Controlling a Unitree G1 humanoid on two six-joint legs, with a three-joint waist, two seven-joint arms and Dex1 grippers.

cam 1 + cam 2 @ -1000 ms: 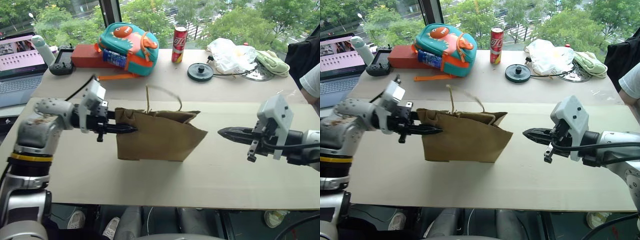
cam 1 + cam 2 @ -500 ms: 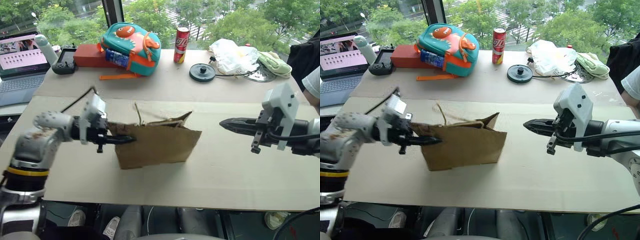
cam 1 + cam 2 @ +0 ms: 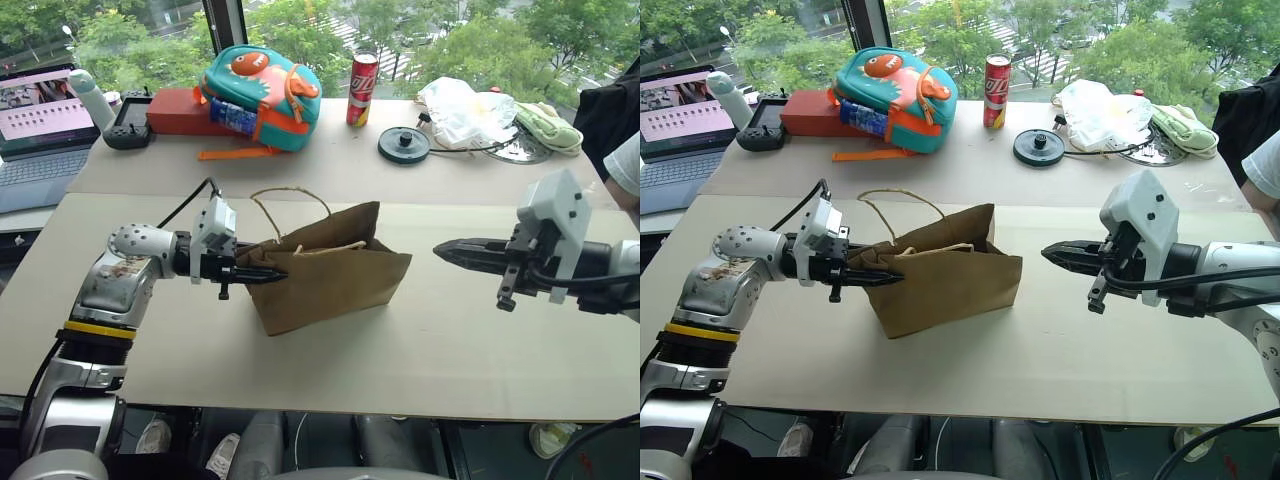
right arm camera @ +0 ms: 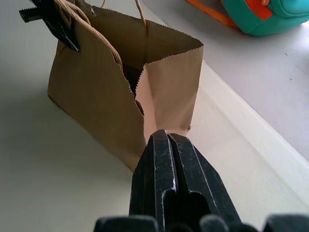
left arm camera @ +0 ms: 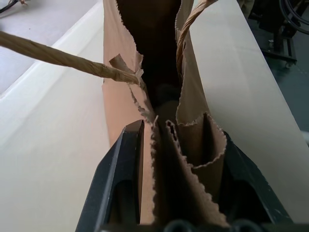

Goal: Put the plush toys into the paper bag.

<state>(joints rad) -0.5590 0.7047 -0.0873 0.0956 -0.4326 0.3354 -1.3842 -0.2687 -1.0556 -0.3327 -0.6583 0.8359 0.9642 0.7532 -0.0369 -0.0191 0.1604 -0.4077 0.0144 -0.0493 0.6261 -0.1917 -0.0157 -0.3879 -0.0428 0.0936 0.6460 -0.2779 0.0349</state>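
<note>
The left gripper [image 5: 176, 145] has its two black fingers [image 5: 116, 169] set either side of the folded end of the paper bag [image 3: 335, 270] — the crumpled paper sits between them, pinched at the bag's rim. In the left eye view this grip lies left of centre. The right gripper [image 3: 452, 250], at centre right, has its fingers pressed together on nothing and points toward the bag's far end, standing apart from it.

The bag stands on the pale table [image 3: 450, 340] at the frame's middle, slightly tilted, mouth up and partly open, one cord handle [image 3: 290, 195] arching above. Through the mouth, in the left wrist view, a dark shape lies deep inside; whether it is a toy cannot be told. No plush toy is discernible on the table.

At the upper edge of the frame sit a teal backpack [image 3: 262, 95], a red can [image 3: 361, 88] and a white plastic bag [image 3: 460, 108].

Judgement: the bag is being handled after loading, or steadied for it. The next move calls for confirming the contents and keeping the bag upright when the pinch is let go — a tilted bag may tip.
</note>
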